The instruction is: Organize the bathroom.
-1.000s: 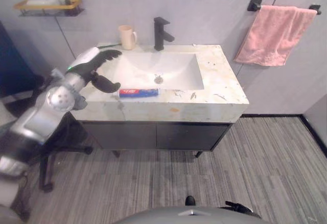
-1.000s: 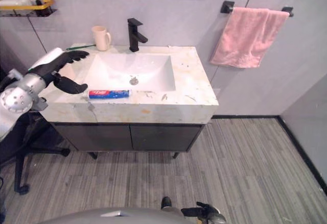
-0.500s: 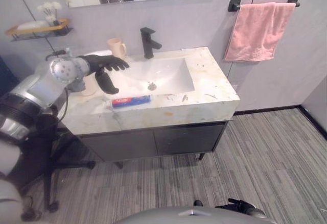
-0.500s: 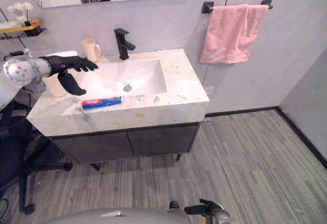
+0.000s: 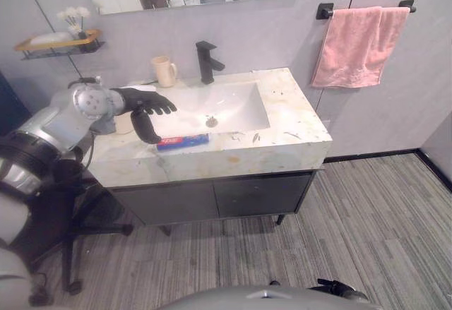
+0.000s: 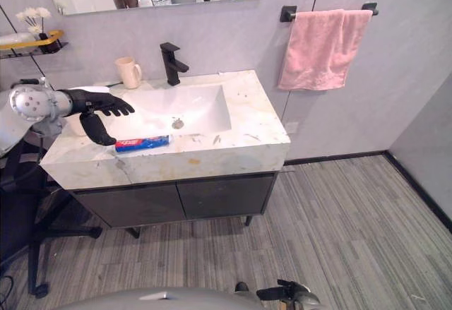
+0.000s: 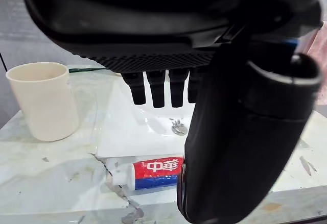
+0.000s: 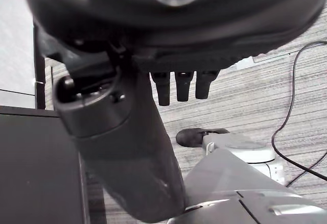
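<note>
Left hand [image 5: 145, 105] above bench [image 5: 282, 137], fingers extended, released; toothpaste tube [image 5: 183, 141] just beside thumb (red-blue label). Right hand [image 8: 127, 147] released.

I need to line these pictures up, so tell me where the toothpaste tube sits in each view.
Left eye view: toothpaste tube lies on the counter's front edge, left of centre, just before the sink.
Right eye view: tube at the same spot, by the left hand.
Left wrist view: tube low in the picture, partly behind the thumb.
Right wrist view: floor here, no counter.
Shared landmark: the cream cup.
</note>
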Controlling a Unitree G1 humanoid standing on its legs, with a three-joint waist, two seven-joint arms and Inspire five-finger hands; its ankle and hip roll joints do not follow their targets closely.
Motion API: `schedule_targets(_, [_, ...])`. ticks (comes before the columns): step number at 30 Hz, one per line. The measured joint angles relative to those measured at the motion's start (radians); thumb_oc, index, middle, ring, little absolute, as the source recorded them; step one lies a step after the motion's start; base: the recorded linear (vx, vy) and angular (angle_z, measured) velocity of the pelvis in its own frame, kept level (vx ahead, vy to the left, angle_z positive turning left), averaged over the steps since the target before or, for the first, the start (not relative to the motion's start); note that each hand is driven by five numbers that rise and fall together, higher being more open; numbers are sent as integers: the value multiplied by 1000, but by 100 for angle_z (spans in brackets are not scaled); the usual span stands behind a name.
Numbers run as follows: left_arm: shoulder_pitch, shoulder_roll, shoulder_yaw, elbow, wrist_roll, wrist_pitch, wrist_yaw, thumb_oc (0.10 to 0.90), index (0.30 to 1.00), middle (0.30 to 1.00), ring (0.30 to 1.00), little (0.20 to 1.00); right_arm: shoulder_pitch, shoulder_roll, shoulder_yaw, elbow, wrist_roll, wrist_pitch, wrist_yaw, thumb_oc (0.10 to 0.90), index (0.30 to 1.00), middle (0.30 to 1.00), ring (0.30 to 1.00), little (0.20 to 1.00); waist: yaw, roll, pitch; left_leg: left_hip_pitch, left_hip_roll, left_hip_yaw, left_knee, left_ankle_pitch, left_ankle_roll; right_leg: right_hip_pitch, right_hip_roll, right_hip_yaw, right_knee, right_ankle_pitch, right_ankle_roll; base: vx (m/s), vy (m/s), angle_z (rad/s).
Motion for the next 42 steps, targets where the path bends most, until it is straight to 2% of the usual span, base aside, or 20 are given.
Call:
schedule_targets(6, [0, 29, 0, -3, 23, 3, -60, 800, 900, 900, 900, 900, 0, -2, 0, -1, 0, 0, 0, 800, 900, 900, 900, 900, 6, 0, 0, -1, 0, -7, 0, 1, -1, 3, -1, -9, 0, 0, 0, 5, 7, 4])
schedule_targets(23, [19, 20, 13, 20, 40, 9, -30, 800, 900, 900, 900, 900, 10, -5, -1, -2, -1, 0, -4, 800, 900, 900, 900, 900, 5, 0, 10, -1, 1, -9, 0, 1, -2, 4, 5, -9, 0, 0, 0, 1, 0, 0])
schedule_targets(26, [101, -21, 91, 15, 62, 29, 12, 800, 900, 900, 900, 900, 10, -7, -1, -2, -1, 0, -4, 800, 900, 900, 900, 900, 4, 2, 11, 0, 1, -7, 0, 1, -2, 4, 5, -8, 0, 0, 0, 0, 0, 0])
schedule_targets(33, [303, -121, 170, -8, 161, 37, 146, 800, 900, 900, 900, 900, 10, -7, -1, -9, 0, -1, -5, 800, 900, 900, 900, 900, 5, -6, 29, 0, 2, -7, 0, 1, -2, 3, 6, -6, 0, 0, 0, 0, 0, 0])
schedule_targets(35, [374, -178, 240, -16, 213, 47, 210, 800, 900, 900, 900, 900, 12, -7, -1, -10, 0, 0, -6, 800, 900, 900, 900, 900, 7, -7, 34, 0, 1, -7, 0, 1, -2, 3, 6, -7, 0, 0, 0, 0, 0, 0])
schedule_targets(38, [437, -238, 288, -46, 296, 48, 321, 800, 900, 900, 900, 900, 17, -7, -1, -15, 0, -1, -8, 800, 900, 900, 900, 900, 17, -15, 39, -1, 2, -8, 0, 0, -1, 3, 8, -7, 0, 0, 0, 0, 0, 0])
schedule_targets(42, [485, -266, 289, -67, 389, 44, 415, 800, 900, 900, 900, 900, 17, -6, -1, -24, 1, -1, -6, 800, 900, 900, 900, 900, 26, -22, 43, 0, 2, -8, 0, 0, -1, 3, 8, -6, -1, 0, 0, 0, 0, 0])
